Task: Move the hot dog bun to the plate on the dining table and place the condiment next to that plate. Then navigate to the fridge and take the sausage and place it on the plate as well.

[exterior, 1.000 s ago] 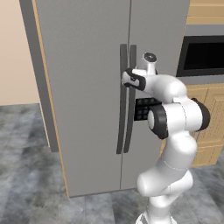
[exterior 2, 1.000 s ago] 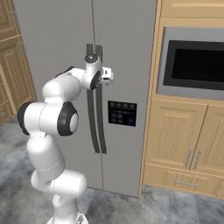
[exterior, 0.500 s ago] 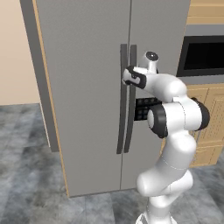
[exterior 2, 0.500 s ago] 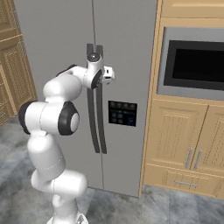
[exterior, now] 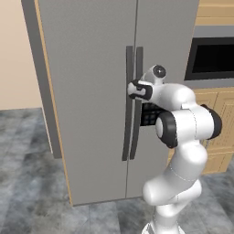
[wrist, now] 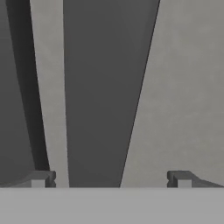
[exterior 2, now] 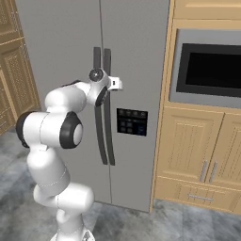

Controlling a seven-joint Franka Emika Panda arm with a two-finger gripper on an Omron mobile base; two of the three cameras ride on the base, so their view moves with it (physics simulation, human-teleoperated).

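No text can be read; the marks on the fridge's (exterior 2: 70,42) dark control panel (exterior 2: 132,122) are too blurred.

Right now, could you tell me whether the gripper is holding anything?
Nothing is held: the gripper is open, its fingers either side of a fridge door handle.

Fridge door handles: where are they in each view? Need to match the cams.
Left base view: fridge door handles centre, the open gripper at them.
Right base view: upper left of centre.
Hand view: dark bar between the fingertips.
Shared landmark: the seam between the fridge doors.
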